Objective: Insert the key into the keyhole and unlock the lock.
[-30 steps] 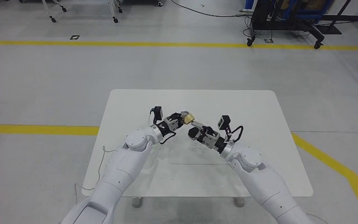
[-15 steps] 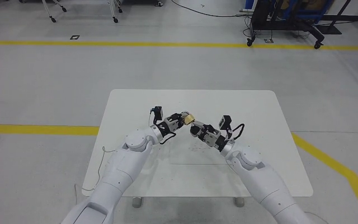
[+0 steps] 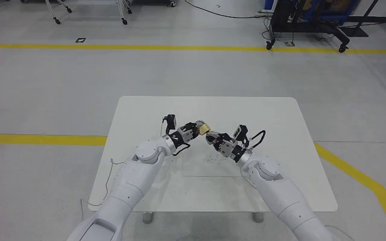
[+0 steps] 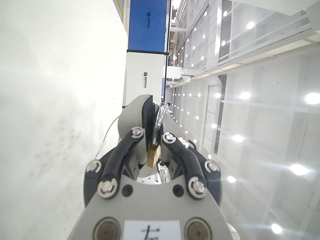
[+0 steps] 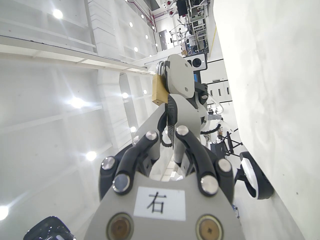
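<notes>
Brass lock (image 5: 158, 88) sits clamped in our left hand (image 4: 155, 116), closed right hand (image 5: 170, 108) beside it; next we must turn key in keyhole.

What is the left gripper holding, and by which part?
The left gripper clamps the brass padlock at its shackle end; the body's other end sticks out.

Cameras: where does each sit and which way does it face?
Top view: above the arms, looking down at the table; both forearms show.
Left wrist view: on that wrist, looking along the left gripper, shut on the lock.
Right wrist view: on that wrist, looking along the right gripper toward the lock.
Shared: all three show the lock.
</notes>
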You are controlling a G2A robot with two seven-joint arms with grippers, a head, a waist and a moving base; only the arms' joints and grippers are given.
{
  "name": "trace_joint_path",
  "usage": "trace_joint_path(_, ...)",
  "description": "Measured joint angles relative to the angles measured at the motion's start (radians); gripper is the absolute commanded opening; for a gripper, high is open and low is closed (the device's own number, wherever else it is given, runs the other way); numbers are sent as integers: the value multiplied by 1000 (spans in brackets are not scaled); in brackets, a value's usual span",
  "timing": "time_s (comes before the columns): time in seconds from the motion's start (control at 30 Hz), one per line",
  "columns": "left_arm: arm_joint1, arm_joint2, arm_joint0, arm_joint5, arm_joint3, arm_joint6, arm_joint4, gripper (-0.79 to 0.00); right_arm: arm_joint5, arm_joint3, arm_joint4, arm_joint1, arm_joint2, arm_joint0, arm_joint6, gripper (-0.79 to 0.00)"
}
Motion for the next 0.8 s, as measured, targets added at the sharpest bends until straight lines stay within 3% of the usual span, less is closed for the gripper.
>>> trace_joint_path(0.27, 0, 2, 5, -25, -8, -8, 12, -785, 100, 49, 202, -14, 17, 7, 117, -785)
trace_joint_path(0.47, -1, 1, 8, -37, -10, -5, 13, -785, 94, 77, 178, -18, 13, 22, 127, -785)
trace_joint_path(0.53, -1, 1, 9, -37, -10, -6, 11, -785, 68, 73, 132, -16, 14, 23, 114, -526)
trace_joint_path(0.57, -2, 1, 9, -36, -9, -7, 9, -785, 43, 70, 84, -13, 16, 23, 94, -459)
trace_joint_path(0.67, -3, -5, 10, -31, -6, -7, -13, -785, -18, 44, -48, -3, 24, 15, 52, -326)
trace_joint_path(0.8, -3, -7, 7, -27, -2, -11, -16, -785, -64, -8, -151, 8, 43, -19, 42, -277)
